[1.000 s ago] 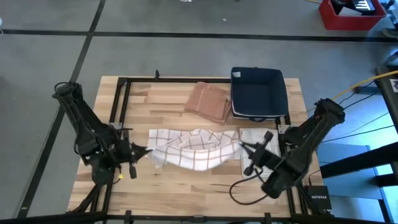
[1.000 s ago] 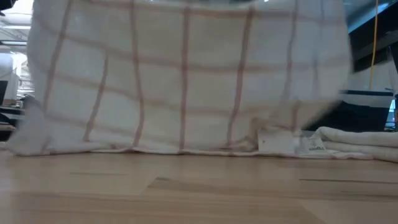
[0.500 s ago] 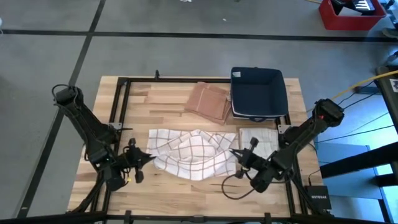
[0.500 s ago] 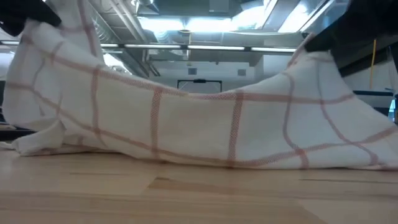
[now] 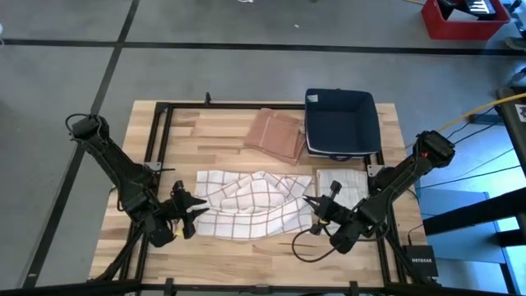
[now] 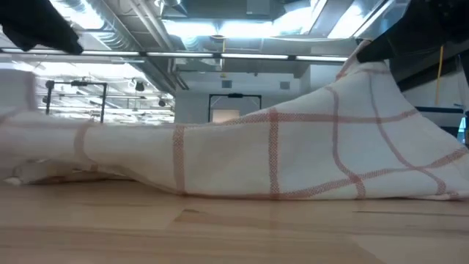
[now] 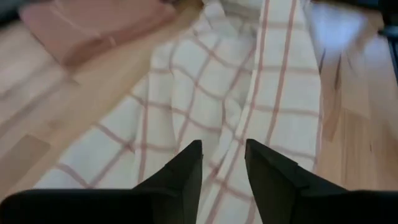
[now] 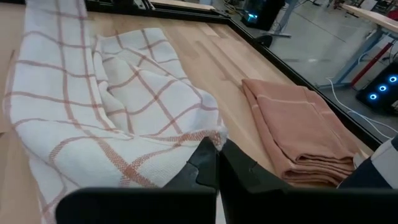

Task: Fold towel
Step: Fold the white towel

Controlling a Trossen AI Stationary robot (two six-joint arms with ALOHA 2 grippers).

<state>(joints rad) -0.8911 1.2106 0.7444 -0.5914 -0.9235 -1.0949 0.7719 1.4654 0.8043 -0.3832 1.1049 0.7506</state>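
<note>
A: Left gripper (image 5: 195,216)?
B: Jaws parted, nothing held, at the towel's (image 5: 251,205) left edge.
A: Right gripper (image 5: 313,212)?
B: Pinched on the towel's right corner, raised.
A: Towel?
B: Rumpled, mid-worktop (image 5: 214,131); pink cloth (image 5: 277,134) and bin (image 5: 340,122) behind.

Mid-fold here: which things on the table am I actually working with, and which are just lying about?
In the job:
- white checked towel
- left gripper, fingers apart, at the towel's left end
- right gripper, fingers shut on the towel's right corner

Lying about:
- folded brown cloth
- dark blue bin
- folded white towel
</note>
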